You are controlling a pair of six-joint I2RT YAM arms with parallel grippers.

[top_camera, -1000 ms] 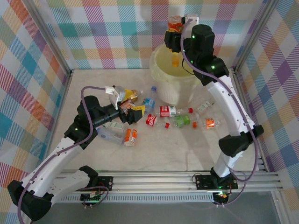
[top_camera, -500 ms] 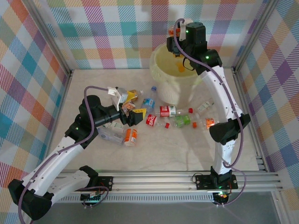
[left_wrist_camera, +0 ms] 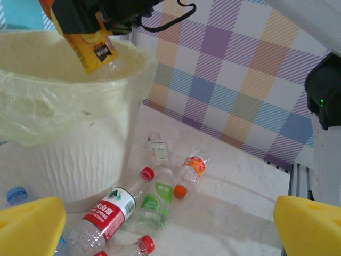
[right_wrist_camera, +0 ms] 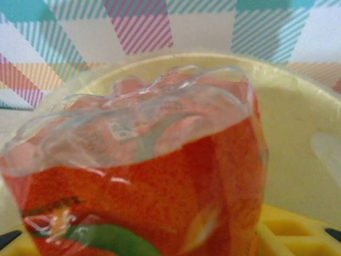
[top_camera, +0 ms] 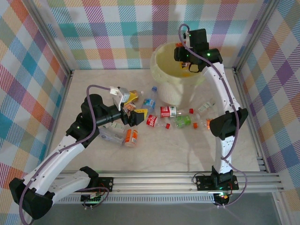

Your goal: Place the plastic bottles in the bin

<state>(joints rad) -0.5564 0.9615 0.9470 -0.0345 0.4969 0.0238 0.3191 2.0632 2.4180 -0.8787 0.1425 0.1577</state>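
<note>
My right gripper (top_camera: 182, 55) hangs over the mouth of the cream-yellow bin (top_camera: 159, 70), shut on a crushed orange-labelled bottle (right_wrist_camera: 160, 176). A yellow pad (right_wrist_camera: 298, 229) shows beside that bottle, with the bin's inside (right_wrist_camera: 303, 122) behind it. My left gripper (top_camera: 136, 106) is high over the table left of the bin, open, with nothing between its yellow pads (left_wrist_camera: 29, 226). Ahead of it lie a red-labelled bottle (left_wrist_camera: 109, 210), a green-labelled one (left_wrist_camera: 154, 197) and an orange-labelled one (left_wrist_camera: 193, 166). The bin's wall (left_wrist_camera: 80, 160) rises to their left.
More bottles lie scattered in front of the bin: red-labelled (top_camera: 166, 111), green (top_camera: 183, 121), orange-labelled (top_camera: 210, 123), an orange one (top_camera: 131, 137) and a blue-capped one (top_camera: 150, 101). Checked walls and metal posts close in the table. The right arm's elbow (top_camera: 227, 124) stands right of the bottles.
My right gripper has come down from above the bin's far rim toward its mouth, still holding the orange-labelled bottle. The left gripper has stayed in place.
</note>
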